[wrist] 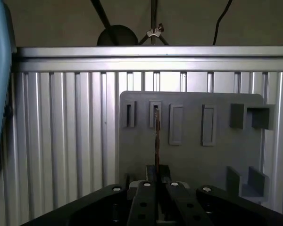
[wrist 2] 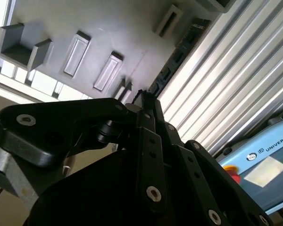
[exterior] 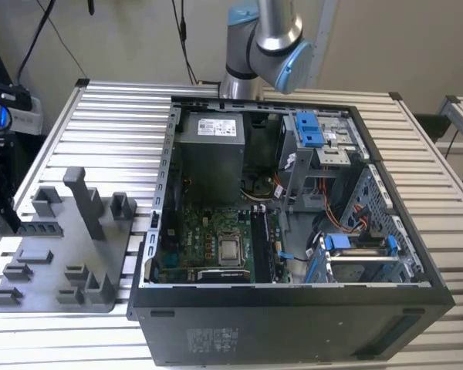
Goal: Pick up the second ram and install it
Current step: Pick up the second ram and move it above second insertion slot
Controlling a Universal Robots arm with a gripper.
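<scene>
Gripper clamped on the second ram seen edge-on, grey fixture tray behind it, slatted metal table, dark cables beyond

Slatted alu table: grey fixture tray at exterior view's left, open PC case just beside, right.

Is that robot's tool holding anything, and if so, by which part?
Yes: the second ram, a thin dark stick seen edge-on in the first wrist view. The tool pinches it at its near end, the rest jutting out over the grey tray.
</scene>
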